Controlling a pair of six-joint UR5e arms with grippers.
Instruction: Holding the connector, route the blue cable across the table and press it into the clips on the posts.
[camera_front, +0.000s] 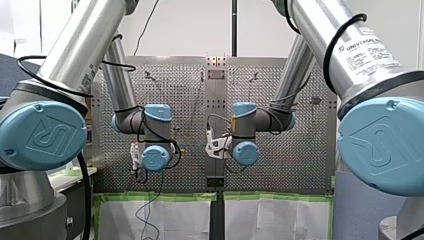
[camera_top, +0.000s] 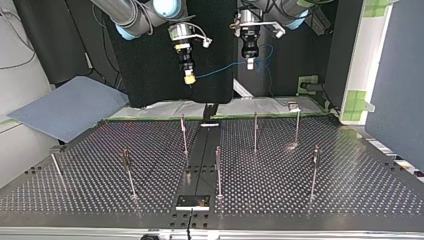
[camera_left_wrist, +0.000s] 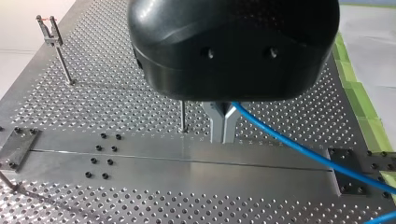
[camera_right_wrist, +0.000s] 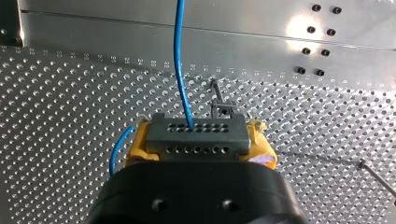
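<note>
A thin blue cable (camera_top: 220, 71) hangs in the air between my two grippers, above the perforated table (camera_top: 310, 200). My right gripper (camera_right_wrist: 198, 140), with yellow pads (camera_right_wrist: 262, 140), is shut on a grey connector (camera_right_wrist: 195, 133) with rows of holes, and the blue cable (camera_right_wrist: 179, 60) leaves its face. My left gripper (camera_left_wrist: 223, 139) has its metal fingers shut on the blue cable (camera_left_wrist: 289, 144), which trails off to one side. In the top view my right gripper (camera_top: 189, 78) is at the left and my left gripper (camera_top: 250, 64) at the right. Both are well above several thin posts (camera_top: 255, 131) with clips.
A clip post (camera_right_wrist: 222, 106) stands just ahead of the connector. Another post (camera_left_wrist: 183, 116) rises beside my left fingers, and one more (camera_left_wrist: 56, 51) stands far off. A smooth centre strip (camera_top: 200, 160) divides the table. A grey-blue sheet (camera_top: 70, 107) lies off the table at the top view's left.
</note>
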